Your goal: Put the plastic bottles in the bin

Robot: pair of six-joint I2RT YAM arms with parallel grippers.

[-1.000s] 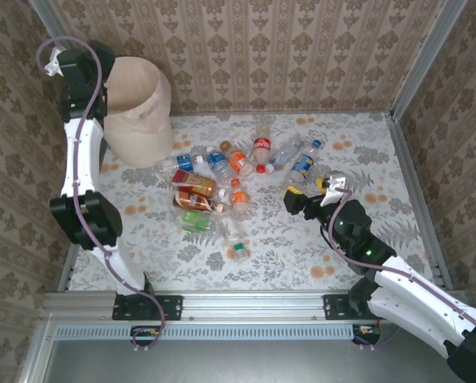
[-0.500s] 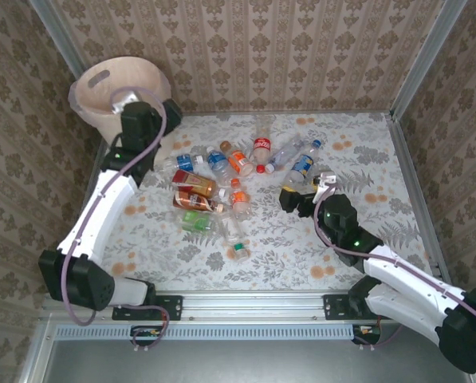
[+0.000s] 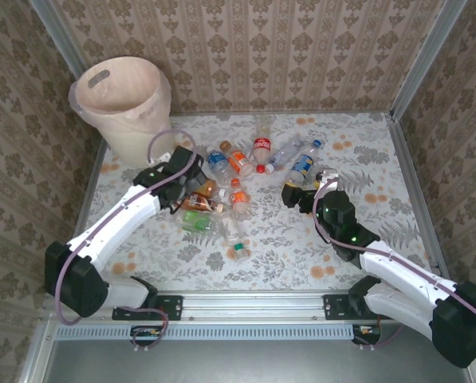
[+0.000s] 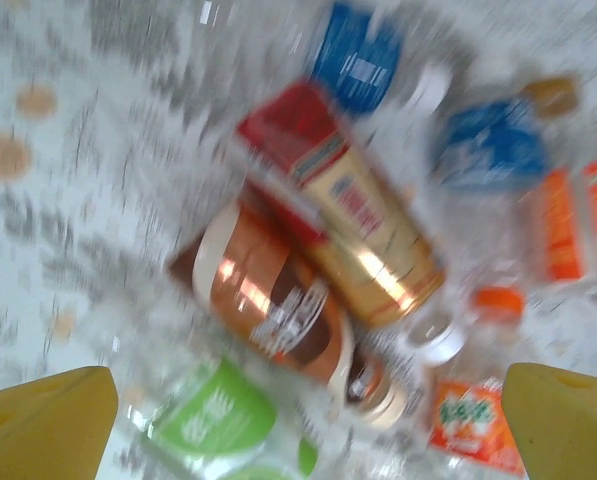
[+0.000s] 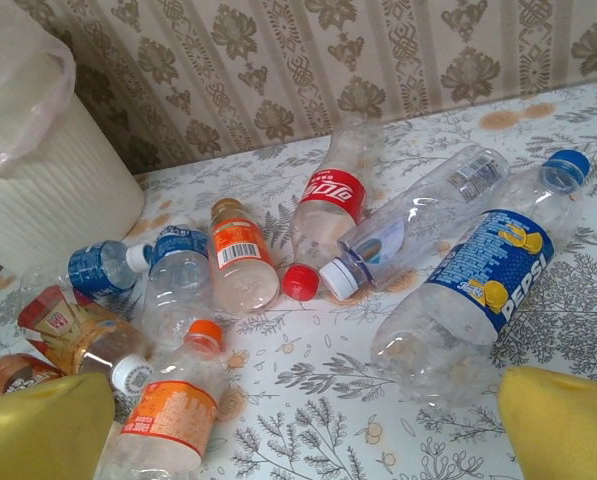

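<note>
Currently the left gripper (image 3: 194, 190) hangs wide open and empty over the left side of the plastic bottles (image 3: 230, 171), which lie scattered mid-table, with a copper-labelled bottle (image 4: 278, 310) and a red-and-gold bottle (image 4: 358, 240) between its fingers. The right gripper (image 3: 293, 194), likewise spread wide and holding nothing, sits just near of a blue Pepsi bottle (image 5: 483, 280) at the pile's right. The bin (image 3: 134, 132) stands upright in the far left corner, just apart from the bottles.

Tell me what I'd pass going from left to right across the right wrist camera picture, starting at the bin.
bin → blue-label bottle with white cap → orange-label bottle with barcode → red-label bottle → Pepsi bottle
</note>
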